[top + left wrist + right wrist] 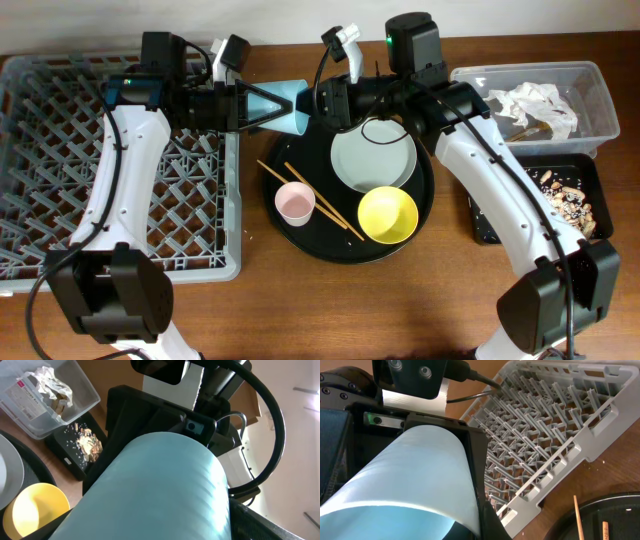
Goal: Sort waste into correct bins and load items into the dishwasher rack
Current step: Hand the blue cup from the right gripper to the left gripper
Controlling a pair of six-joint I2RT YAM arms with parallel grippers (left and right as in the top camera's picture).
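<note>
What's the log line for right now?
phase: cup handover | blue cup: between grippers | right gripper: shut on rim | left gripper: jaws around cup

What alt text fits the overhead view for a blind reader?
Two robot arms meet above a table, the right hand gripping the wide end of a blue cup, the left hand straddling its narrow end. A grey dishwasher rack is at image left; a round black tray holds a plate, yellow bowl, pink cup and chopsticks.

Rack: 1
Round tray: 1
Plate: 1
Bowl: 1
Cups: 2, pink cup, blue cup
Chopsticks: 2
Bins: 2, clear box, black tray
Arms: 2, left arm, right arm
</note>
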